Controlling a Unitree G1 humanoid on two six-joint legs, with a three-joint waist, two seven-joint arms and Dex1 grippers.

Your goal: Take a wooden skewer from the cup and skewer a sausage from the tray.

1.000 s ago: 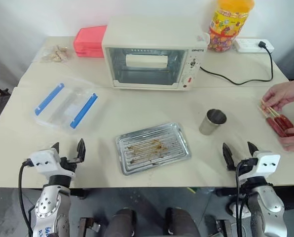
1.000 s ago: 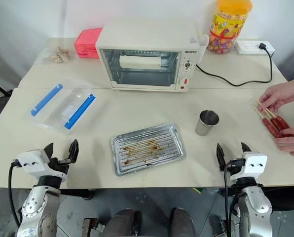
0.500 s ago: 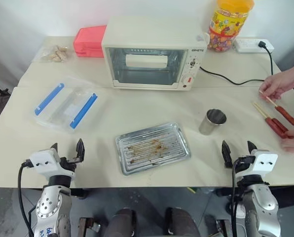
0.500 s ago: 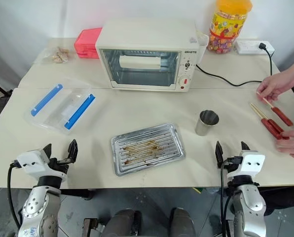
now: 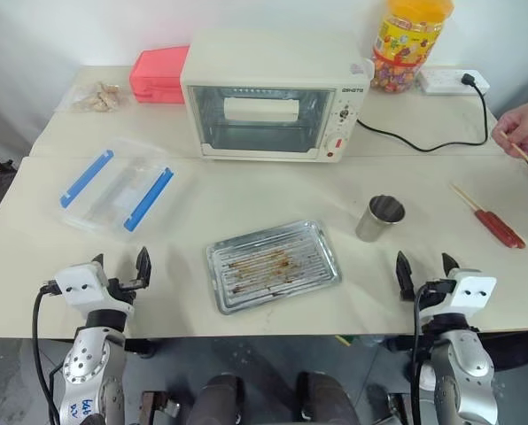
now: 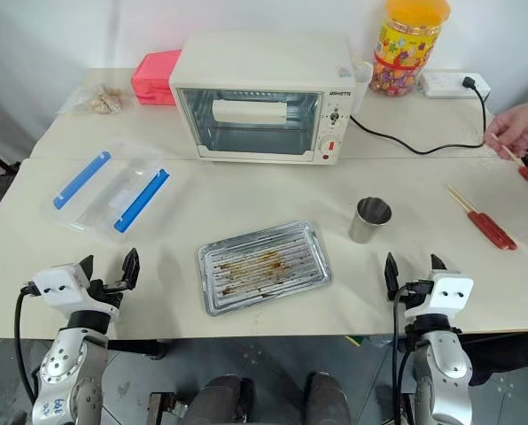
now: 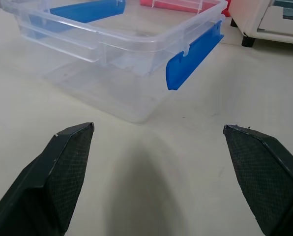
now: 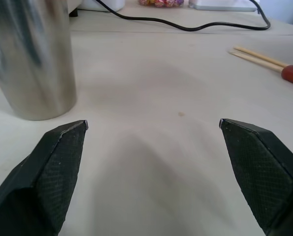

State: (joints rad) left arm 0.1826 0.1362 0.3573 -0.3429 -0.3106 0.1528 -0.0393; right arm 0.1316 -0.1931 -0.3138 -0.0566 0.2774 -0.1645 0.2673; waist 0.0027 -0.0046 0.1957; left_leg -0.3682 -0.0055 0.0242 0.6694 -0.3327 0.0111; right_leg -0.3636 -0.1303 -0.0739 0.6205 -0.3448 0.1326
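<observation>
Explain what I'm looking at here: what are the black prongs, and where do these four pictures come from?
Two pictures come from cameras in a robot's head, looking down at a table. The prongs are its left gripper and right gripper, both open and empty. The other two pictures come from wrist cameras looking along those fingers. On the table: a greasy tray, a steel cup, a toaster oven, a clear box, a candy jar and skewered sausages. A person's hand at the right edge holds another skewer.
</observation>
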